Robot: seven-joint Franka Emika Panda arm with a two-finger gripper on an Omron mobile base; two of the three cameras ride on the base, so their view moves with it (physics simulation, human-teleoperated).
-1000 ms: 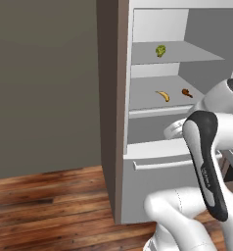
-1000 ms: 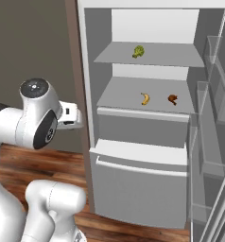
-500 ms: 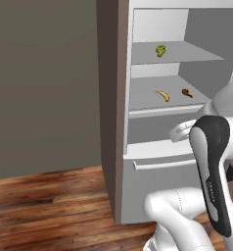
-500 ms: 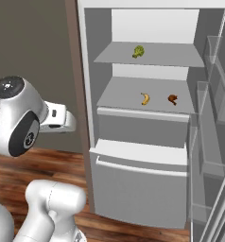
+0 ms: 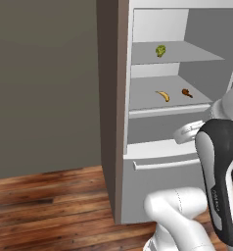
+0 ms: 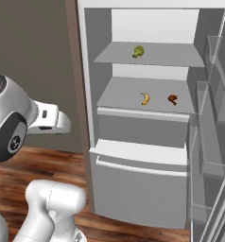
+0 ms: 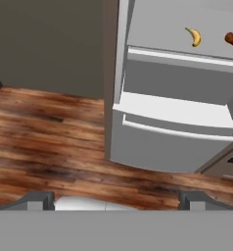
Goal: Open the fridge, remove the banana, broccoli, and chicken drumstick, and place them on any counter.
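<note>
The tall silver-grey fridge stands open, its grey shelves bare to the room. The two-finger gripper is spread wide and pinches nothing — its dark fingertips hang over the brown wooden floor, well short of the fridge. Ahead of the hand and up to its right, the small curved yellow banana lies on the lower shelf, with the dark reddish-brown chicken drumstick near it, further right, the two apart. The small green bushy broccoli sits one shelf higher. Straight ahead of the hand is the fridge's bottom drawer with its horizontal handle.
</note>
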